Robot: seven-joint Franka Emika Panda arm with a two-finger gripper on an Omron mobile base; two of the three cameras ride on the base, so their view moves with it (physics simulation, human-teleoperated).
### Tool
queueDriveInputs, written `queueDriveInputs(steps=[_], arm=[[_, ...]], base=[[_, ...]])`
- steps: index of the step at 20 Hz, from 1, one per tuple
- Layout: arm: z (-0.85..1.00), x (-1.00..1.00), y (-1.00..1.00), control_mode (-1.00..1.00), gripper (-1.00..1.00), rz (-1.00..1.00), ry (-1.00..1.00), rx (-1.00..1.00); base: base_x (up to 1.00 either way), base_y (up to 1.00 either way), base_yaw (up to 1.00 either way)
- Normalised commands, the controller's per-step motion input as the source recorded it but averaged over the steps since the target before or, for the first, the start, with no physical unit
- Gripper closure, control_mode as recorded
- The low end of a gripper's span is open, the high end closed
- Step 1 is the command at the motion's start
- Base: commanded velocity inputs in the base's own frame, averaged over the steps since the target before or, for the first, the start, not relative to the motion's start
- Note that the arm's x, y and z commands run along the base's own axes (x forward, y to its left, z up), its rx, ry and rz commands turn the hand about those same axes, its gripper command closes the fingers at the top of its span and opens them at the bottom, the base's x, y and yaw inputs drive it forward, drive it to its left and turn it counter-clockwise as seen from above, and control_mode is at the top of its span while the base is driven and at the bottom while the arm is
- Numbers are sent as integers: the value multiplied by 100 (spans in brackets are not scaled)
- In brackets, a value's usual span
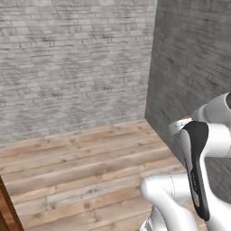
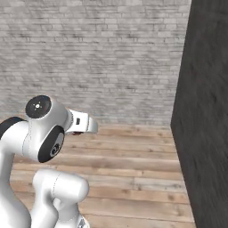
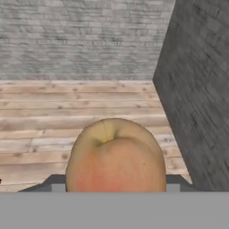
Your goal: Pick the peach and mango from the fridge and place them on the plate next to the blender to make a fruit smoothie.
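While the white robot arm [image 2: 40, 147] stands folded up near the corner of the room, a round yellow and reddish-orange fruit, the peach [image 3: 115, 156], sits very close in the hand view. It is right at the bottom middle of that view, in front of the wooden plank floor [image 3: 53, 116]. The dimple of the peach points up, with yellow skin around it and a red blush lower down. The peach seems to be held in the end effector [image 3: 115, 190], as the two dark tips show on either side of the fruit, pinching it.

Past the peach, the floor runs to a light grey brick wall [image 3: 80, 40]. A darker grey brick wall [image 3: 197, 89] meets the light wall at a corner, to the right of the peach.

In the left base view, a tiny bit of orange [image 1: 187, 118] shows at the end of the arm, close to the dark wall. In the right base view, the white hand [image 2: 82, 124] of the arm points toward the dark wall, above the floor
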Motion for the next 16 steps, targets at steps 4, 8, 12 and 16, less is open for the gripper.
queueDriveInputs(steps=[4, 8, 12, 16], arm=[[0, 0, 0, 100, 100, 0, 0, 0], [0, 0, 0, 100, 100, 0, 0, 0], [0, 0, 0, 100, 100, 0, 0, 0], [0, 0, 0, 100, 100, 0, 0, 0]], base=[[100, 20, 0], [100, 15, 2], [97, 0, 56], [56, 0, 94]])
